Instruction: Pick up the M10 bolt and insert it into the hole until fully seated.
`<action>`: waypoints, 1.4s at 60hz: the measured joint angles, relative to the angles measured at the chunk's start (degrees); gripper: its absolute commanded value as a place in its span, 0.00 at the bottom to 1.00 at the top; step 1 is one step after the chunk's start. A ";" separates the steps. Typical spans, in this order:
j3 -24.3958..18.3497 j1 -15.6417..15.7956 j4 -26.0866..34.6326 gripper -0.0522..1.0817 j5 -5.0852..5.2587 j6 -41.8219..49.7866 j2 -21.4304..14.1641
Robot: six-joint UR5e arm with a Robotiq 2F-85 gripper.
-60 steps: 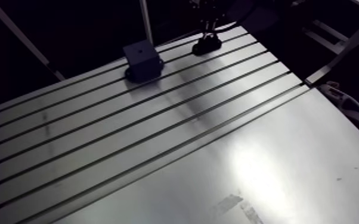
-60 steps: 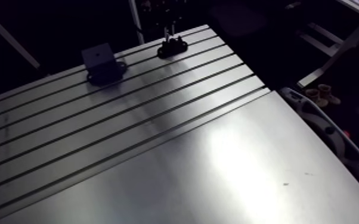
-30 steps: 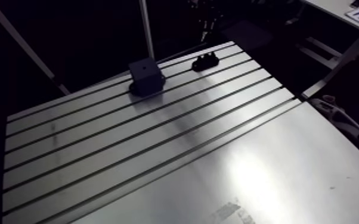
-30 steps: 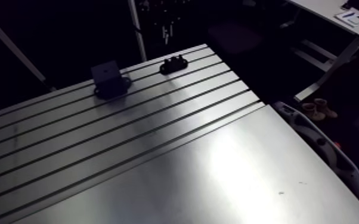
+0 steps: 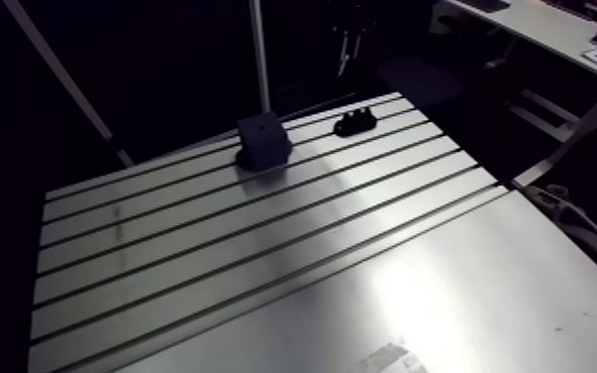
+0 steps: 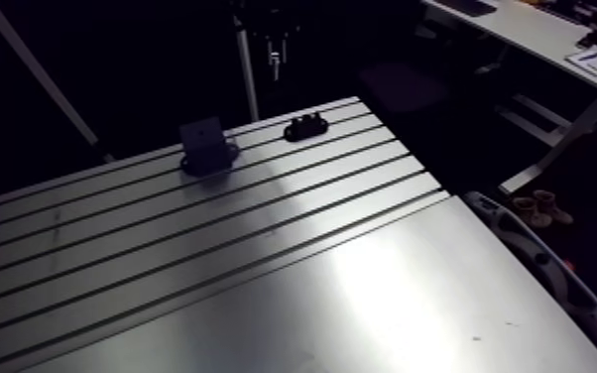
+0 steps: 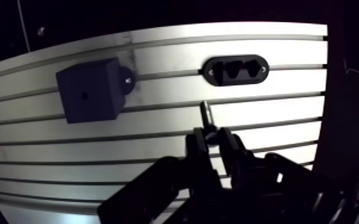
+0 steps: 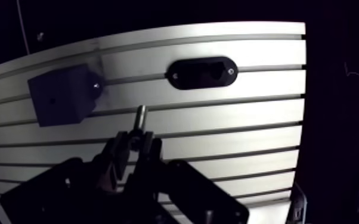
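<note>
The arm view looks from high and well back, slanting down across the slotted table [image 5: 263, 258] toward its far edge, where the gripper [image 6: 275, 62] hangs small. The wrist view sits close, looking down past the fingers [image 7: 229, 146] and the bolt [image 7: 206, 115] pinched between them. Both views share the block [image 7: 89, 89] and the oval holder [image 7: 237, 70] ahead of the fingers, and the slots beneath them.

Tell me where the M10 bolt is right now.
In the wrist view, the M10 bolt sticks out ahead of the shut gripper, over the slotted table, short of the gap between the dark block and the oval holder.
</note>
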 measured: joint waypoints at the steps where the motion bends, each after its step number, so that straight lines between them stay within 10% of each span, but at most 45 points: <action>1: -0.68 0.33 1.30 1.00 -0.06 0.18 0.18; 37: -10.86 7.59 15.08 1.00 -1.43 3.52 5.13; 84: -13.33 11.93 17.34 1.00 -2.52 5.30 9.51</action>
